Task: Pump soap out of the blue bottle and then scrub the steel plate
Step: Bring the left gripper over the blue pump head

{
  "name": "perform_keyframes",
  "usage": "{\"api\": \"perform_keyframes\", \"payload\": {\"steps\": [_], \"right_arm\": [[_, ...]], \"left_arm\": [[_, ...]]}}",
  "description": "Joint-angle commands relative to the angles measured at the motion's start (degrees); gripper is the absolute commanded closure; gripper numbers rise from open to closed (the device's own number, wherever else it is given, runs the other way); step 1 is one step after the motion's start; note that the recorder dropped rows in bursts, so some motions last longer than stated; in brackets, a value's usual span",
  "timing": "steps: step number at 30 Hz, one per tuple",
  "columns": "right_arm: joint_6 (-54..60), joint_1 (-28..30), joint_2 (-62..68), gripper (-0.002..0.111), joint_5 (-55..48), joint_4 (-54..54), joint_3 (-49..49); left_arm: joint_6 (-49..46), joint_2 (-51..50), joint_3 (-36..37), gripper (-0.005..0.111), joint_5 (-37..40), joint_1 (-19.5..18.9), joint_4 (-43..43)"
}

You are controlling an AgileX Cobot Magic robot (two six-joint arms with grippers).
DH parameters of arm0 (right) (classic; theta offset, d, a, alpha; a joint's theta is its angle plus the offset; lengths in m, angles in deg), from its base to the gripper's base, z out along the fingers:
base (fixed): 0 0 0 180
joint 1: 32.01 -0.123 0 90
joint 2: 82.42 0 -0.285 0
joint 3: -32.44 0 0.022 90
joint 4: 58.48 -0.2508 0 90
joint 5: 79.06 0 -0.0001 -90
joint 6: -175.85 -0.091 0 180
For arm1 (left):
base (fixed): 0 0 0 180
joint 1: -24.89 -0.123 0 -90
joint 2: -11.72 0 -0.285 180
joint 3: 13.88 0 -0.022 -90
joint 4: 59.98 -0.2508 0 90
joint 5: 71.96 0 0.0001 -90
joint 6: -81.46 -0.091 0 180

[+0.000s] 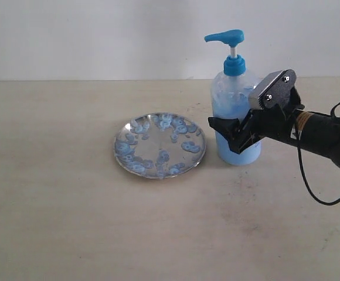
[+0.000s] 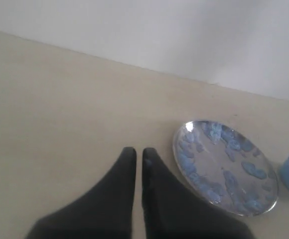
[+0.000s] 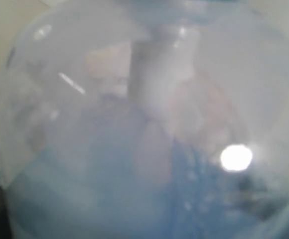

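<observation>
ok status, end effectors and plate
Left end effector shut, empty, near steel plate. Right end effector at blue bottle, grip unclear. Plate dotted with soap, nothing blocking.

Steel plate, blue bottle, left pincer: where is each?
steel plate [image 1: 153, 140], exterior view, bare middle of the plate.
blue bottle [image 1: 234, 66], exterior view, blue collar under the pump.
left pincer [image 2: 139, 153], left wrist view, midway between its tips.

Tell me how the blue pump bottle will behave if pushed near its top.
The blue bottle is tall with a high pump head, so it would likely tip rather than slide. The soap fills much of it, so it is probably heavy low down. Its smooth plastic may be slippery.
</observation>
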Motion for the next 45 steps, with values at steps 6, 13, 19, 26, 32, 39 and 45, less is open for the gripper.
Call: {"api": "perform_keyframes", "payload": {"steps": [6, 13, 19, 26, 32, 39, 45], "right_arm": [[-0.51, -0.07, 0.74, 0.108, -6.34, 1.25, 0.06], [-0.51, -0.07, 0.74, 0.108, -6.34, 1.25, 0.06], [-0.51, -0.07, 0.74, 0.108, -6.89, 1.25, 0.06], [-0.35, -0.07, 0.74, 0.108, -9.34, 1.25, -0.03], [-0.35, -0.17, 0.74, 0.108, -9.32, 1.25, -0.03], [-0.35, -0.28, 0.74, 0.108, -8.72, 1.34, -0.03], [-0.24, -0.63, 0.74, 0.108, -8.19, 1.40, -0.03]], "left_arm": [[10.06, -36.41, -31.32, 0.103, -23.99, 11.79, -39.19], [31.10, -53.84, -47.82, 0.103, -49.24, 11.79, -55.90], [39.35, -63.07, -58.34, 0.103, -50.14, 12.98, -63.13], [46.58, -68.50, -67.29, 0.103, -38.04, 18.29, -75.48], [46.91, -71.90, -73.23, 0.103, -36.57, 20.09, -76.09], [51.99, -74.57, -76.97, 0.103, -35.02, 20.21, -80.37], [55.50, -74.57, -76.97, 0.103, -32.87, 20.21, -86.41]]}}
